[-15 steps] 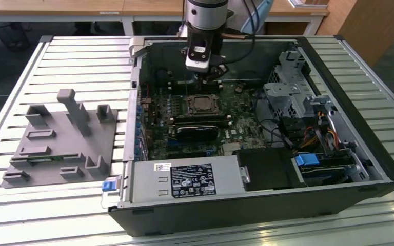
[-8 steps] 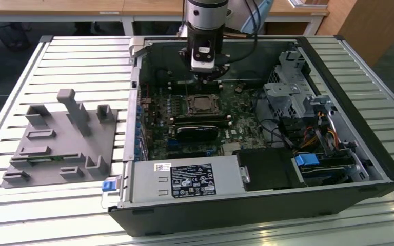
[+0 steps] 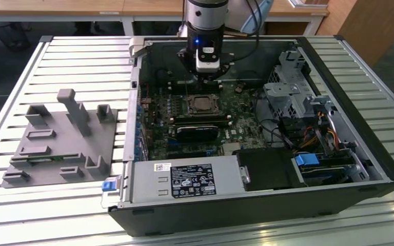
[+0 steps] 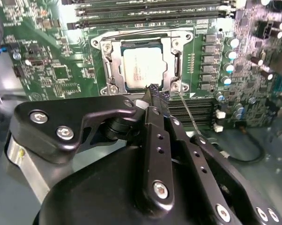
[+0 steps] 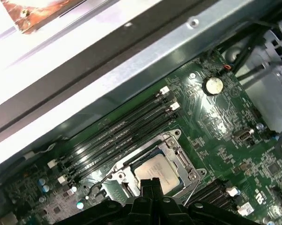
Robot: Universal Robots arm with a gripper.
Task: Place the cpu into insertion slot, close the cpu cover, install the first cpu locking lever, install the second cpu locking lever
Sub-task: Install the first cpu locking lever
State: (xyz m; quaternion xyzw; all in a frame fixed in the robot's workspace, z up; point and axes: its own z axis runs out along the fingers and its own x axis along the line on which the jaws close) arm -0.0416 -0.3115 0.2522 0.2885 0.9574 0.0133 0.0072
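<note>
One open computer case lies on the slatted table, and I hang over the green board inside it. On this board, the insertion slot sits between the long black memory slots. The cpu cover seems to lie flat on the slot, its window around the chip. The cpu is seated in the slot, its dull metal top facing up, so I judge the first two steps as done.

One thin wire lever stands out from the corner of the slot nearest to me, and it looks free, not hooked. I think the step in hand is the first locking lever. If the other lever is latched, I cannot tell.

My claw is pressed together and pinches nothing; in the first wrist view its tips meet along a thin seam. The tips are just beside the near edge of the slot, close to the root of the lever. This lever work calls for a small, exact contact on the wire, pressing it down and sideways under its catch without sliding onto the cpu
</note>
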